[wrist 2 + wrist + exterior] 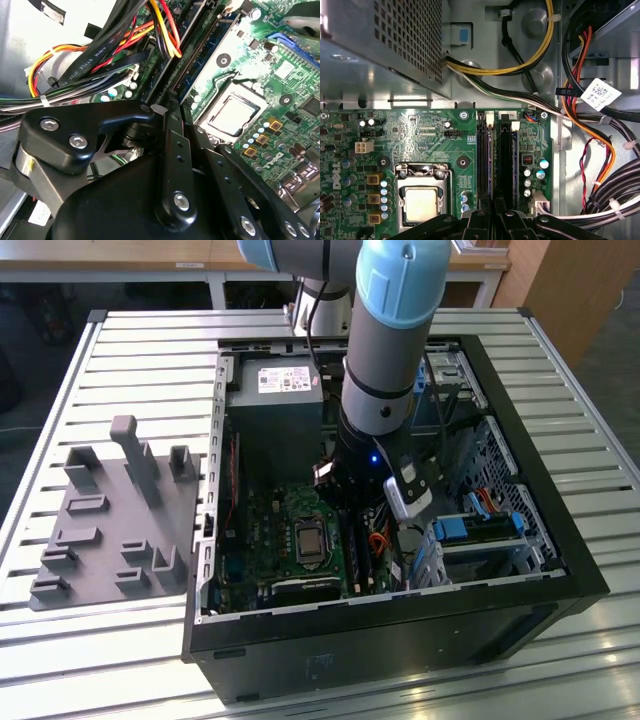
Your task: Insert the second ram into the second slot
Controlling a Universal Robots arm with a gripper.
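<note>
My gripper [493, 207] is down inside the open computer case, just over the two memory slots beside the processor socket [421, 202]. Its fingers [172, 150] are drawn together, and nothing shows between the tips. A dark blue stick [212, 50] stands on edge in the slot nearest the socket [485, 155]. The second slot [506, 160], one step farther from the socket, runs straight out from my fingertips as a dark strip. I cannot tell whether that strip is the second ram or the bare slot [192, 55]. White latches [515, 126] cap the slots' far ends.
Black, yellow, red and orange cables [100, 55] crowd the slots' outer side. The power supply [385, 45] sits beyond the board. The arm [385, 370] leans into the case [400, 640]. A grey fixture plate [110, 530] lies on the slatted table at the exterior view's left.
</note>
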